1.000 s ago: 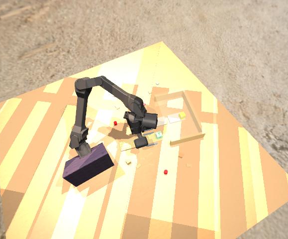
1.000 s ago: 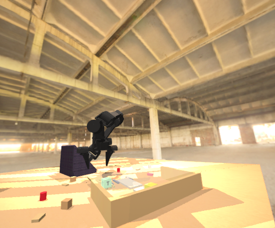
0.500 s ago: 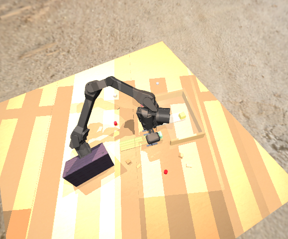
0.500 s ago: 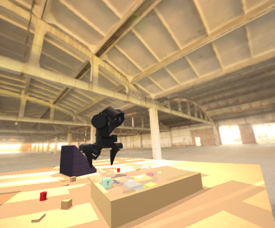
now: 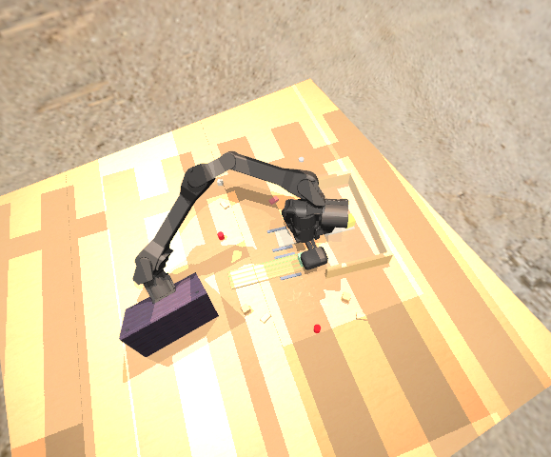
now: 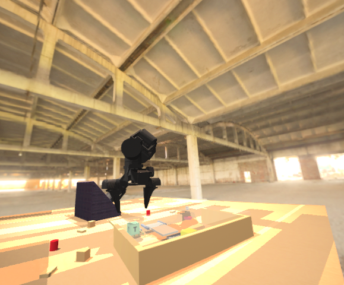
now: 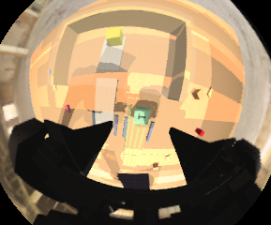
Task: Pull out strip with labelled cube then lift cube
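Observation:
The labelled cube [image 6: 133, 228] [image 7: 141, 114] is teal with a letter T. It sits on the far end of a pale green strip [image 5: 265, 270] [image 7: 138, 153], at the open mouth of a low walled pen [image 5: 359, 266] [image 6: 190, 248]. My gripper [image 5: 307, 248] [image 6: 132, 208] [image 7: 142, 127] is open and empty. It hangs above the cube with its fingers pointing down, and hides most of the cube in the top view. A second, pale strip [image 5: 283, 239] [image 7: 111, 59] runs beside the first toward a yellow cube [image 6: 188, 230] [image 7: 114, 37] inside the pen.
The arm's dark purple base block [image 5: 167, 314] [image 6: 92, 200] stands at the left. Red pegs [image 5: 317, 327] [image 5: 221, 235] [image 6: 53, 244] and small tan blocks [image 5: 346, 297] [image 6: 82, 254] lie scattered on the table. Short blue-grey rails [image 5: 290, 276] flank the strips.

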Motion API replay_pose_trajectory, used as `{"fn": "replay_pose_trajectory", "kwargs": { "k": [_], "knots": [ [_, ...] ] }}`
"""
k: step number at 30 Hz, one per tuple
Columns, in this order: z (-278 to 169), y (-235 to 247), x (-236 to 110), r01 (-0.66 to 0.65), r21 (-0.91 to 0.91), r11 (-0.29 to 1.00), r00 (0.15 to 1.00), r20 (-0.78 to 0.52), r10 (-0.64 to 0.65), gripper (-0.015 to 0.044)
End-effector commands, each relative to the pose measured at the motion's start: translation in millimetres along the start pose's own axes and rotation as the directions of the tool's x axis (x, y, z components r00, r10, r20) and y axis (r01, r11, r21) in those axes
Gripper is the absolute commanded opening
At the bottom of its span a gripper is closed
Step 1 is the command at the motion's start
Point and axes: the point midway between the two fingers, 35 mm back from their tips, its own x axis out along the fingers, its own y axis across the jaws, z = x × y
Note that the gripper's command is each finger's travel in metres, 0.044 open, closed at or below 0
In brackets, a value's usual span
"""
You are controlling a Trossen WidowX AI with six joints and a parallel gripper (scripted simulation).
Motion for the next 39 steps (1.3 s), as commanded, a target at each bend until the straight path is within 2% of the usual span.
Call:
{"fn": "replay_pose_trajectory", "kwargs": {
  "k": [1, 7, 8, 39],
  "knots": [
    [4.9, -2.0, 6.5, -0.008, 0.013, 1.000, 1.000, -0.012, 0.008, 0.0414],
    [5.4, -2.0, 14.9, -0.008, 0.013, 1.000, 1.000, -0.012, 0.008, 0.0256],
    [5.5, -2.0, 16.5, -0.008, 0.013, 1.000, 1.000, -0.012, 0.008, 0.0250],
    [3.2, -0.5, 61.4, -0.010, 0.013, 1.000, 1.000, -0.012, 0.010, 0.0250]
  ]
}}
